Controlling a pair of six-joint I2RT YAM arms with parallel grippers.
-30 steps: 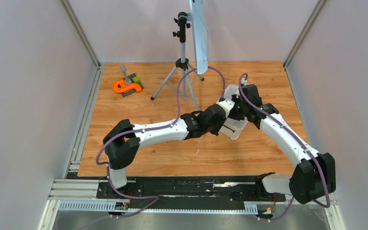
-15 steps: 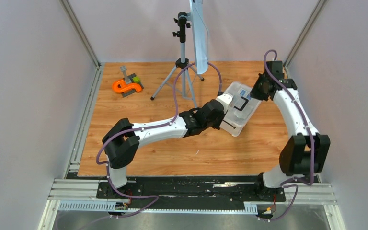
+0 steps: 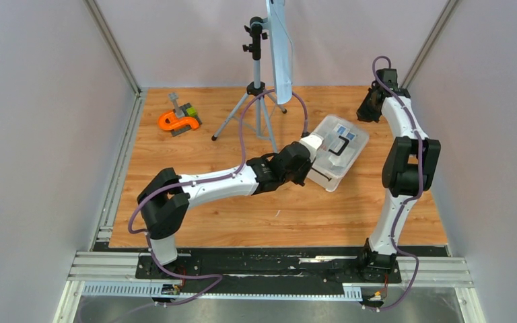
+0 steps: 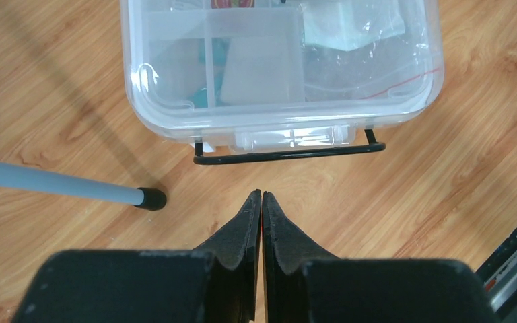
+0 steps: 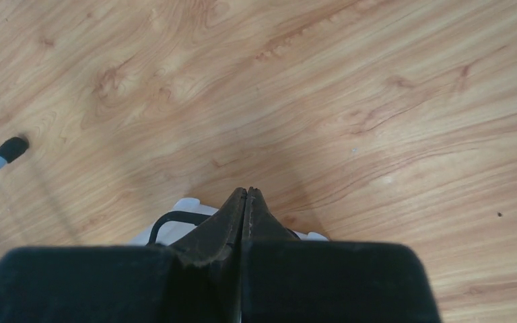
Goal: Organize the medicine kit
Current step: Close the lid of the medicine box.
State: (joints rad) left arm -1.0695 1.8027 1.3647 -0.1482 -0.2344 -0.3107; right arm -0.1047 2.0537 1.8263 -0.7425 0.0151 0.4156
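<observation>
The medicine kit (image 3: 337,152) is a white tub with a clear lid and black handle, right of centre on the wooden table. In the left wrist view the kit (image 4: 279,101) shows its divided tray and white and teal packets through the lid. A black wire clip (image 4: 289,155) hangs down at its near end. My left gripper (image 4: 262,195) is shut and empty, just short of that clip, and it also shows in the top view (image 3: 314,149). My right gripper (image 5: 246,190) is shut and empty, raised at the back right (image 3: 366,112). A kit corner (image 5: 183,204) shows beneath it.
A tripod (image 3: 256,91) holding a pale panel stands behind the kit. One of its feet (image 4: 151,198) is near my left fingers, and another foot (image 5: 11,148) shows in the right wrist view. An orange-and-grey tool (image 3: 180,120) lies at the back left. Walls close in both sides.
My right arm has lifted off the kit and swung up to the back right, now standing nearly upright. The kit's lid is uncovered. My left arm has stayed at the kit's left side.
</observation>
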